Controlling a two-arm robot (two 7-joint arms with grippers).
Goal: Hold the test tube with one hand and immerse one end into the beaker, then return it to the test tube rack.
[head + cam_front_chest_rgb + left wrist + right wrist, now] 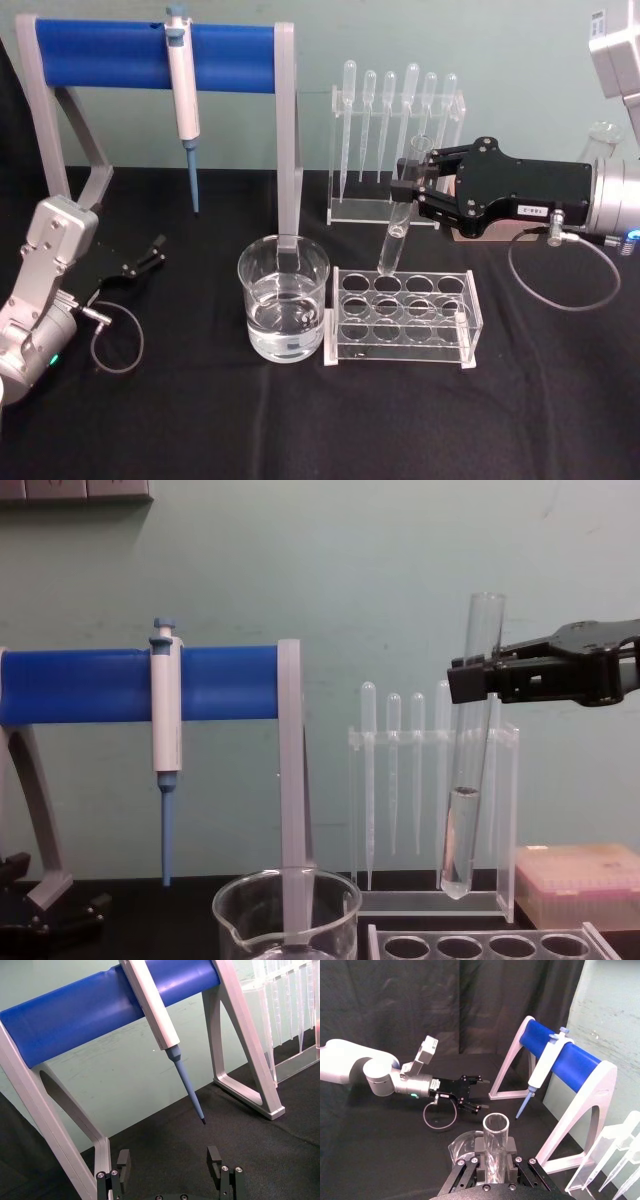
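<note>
Your right gripper point(415, 190) has its jaws clamped near the top of the test tube point(398, 225), which hangs tilted just above the test tube rack point(470, 325). The beaker point(284, 300) stands just left of the rack; your left gripper point(150, 252) rests well left of it, jaws apart and empty.

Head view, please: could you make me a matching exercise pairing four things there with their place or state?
1 test tube
2 beaker
3 pipettor
4 left hand

A hanging on the blue bar
B gripped, tilted, in the right hand
C open, idle at far left
D holding clear liquid, left of the rack

Pairs: 1-B, 2-D, 3-A, 4-C
</note>
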